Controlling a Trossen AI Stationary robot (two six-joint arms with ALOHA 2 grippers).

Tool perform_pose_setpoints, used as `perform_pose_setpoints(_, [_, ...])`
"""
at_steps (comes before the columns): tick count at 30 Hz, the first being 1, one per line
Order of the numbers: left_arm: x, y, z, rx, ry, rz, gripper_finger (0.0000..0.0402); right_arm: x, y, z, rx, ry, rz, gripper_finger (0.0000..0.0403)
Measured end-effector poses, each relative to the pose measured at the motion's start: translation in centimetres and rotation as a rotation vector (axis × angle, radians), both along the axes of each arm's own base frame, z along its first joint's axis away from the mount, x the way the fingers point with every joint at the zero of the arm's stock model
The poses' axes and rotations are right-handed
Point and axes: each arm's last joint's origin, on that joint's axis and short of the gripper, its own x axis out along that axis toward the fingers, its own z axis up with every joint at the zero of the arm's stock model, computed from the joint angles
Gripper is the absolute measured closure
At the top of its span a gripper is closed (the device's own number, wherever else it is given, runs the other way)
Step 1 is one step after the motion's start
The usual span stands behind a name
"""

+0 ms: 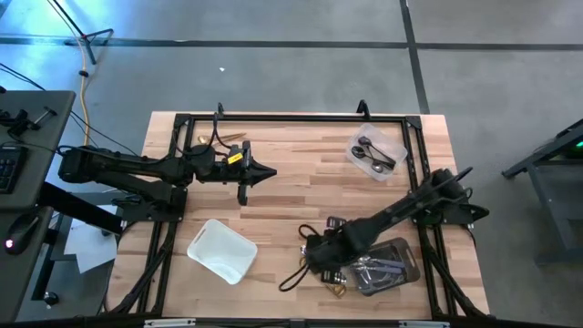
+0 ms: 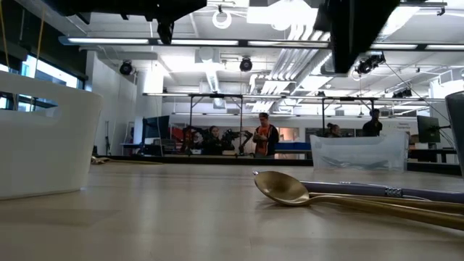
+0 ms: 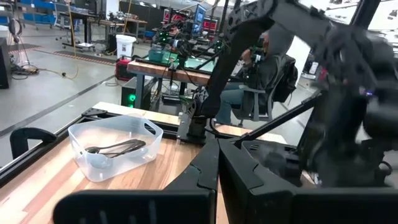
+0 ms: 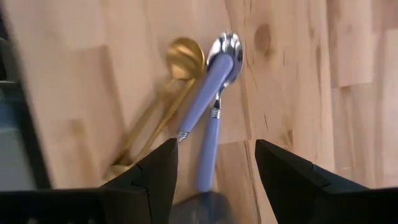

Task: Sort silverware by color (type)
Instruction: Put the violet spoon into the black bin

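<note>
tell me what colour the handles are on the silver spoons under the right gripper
Pale lavender-blue handles on silver spoons, beside a gold spoon. The right wrist view shows it best.

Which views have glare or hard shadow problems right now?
Low view: the ceiling lights burn bright, the arms overhead read as dark silhouettes, and the gold spoon carries a sheen. Right wrist view: bright glints on the silver spoon bowl. High view: even light on the table, only faint shadows.

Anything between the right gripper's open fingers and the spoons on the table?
Nothing. In the right wrist view, the right gripper hangs open directly over the blue-handled spoons and gold spoon; a dark grey container's corner is at the lower ends of the handles.
</note>
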Motion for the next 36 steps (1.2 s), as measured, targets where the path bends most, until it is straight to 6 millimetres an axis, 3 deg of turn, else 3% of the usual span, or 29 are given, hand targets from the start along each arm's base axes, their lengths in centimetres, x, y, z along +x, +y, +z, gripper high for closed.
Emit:
perform_pose_setpoints(5, [0.0, 0.0, 0.0, 0.0, 0.0, 0.0, 0.0401, 1.0, 0.6, -3.3, -0.033, 0.078, 0.056, 0.0203])
perform_pose_setpoints(11, [0.0, 0.0, 0.0, 0.002, 0.0, 0.0, 0.0401, 1.7, 0.7, -5.7, -0.06, 0.131, 0.076, 0.0203])
perform_pose_setpoints(20, [0.0, 0.0, 0.0, 0.002, 0.001, 0.0, 0.0401, 2.2, 0.3, -6.8, -0.14, 0.122, 0.067, 0.0203])
perform_pose_setpoints(30, [0.0, 0.0, 0.0, 0.002, 0.001, -0.001, 0.0401, 1.9, 0.1, -8.7, -0.098, 0.123, 0.016, 0.0203])
perform_pose_setpoints(36, [0.0, 0.0, 0.0, 0.013, 0.002, 0.0, 0.0401, 1.9, 0.1, -8.8, -0.091, 0.122, -0.004, 0.0203])
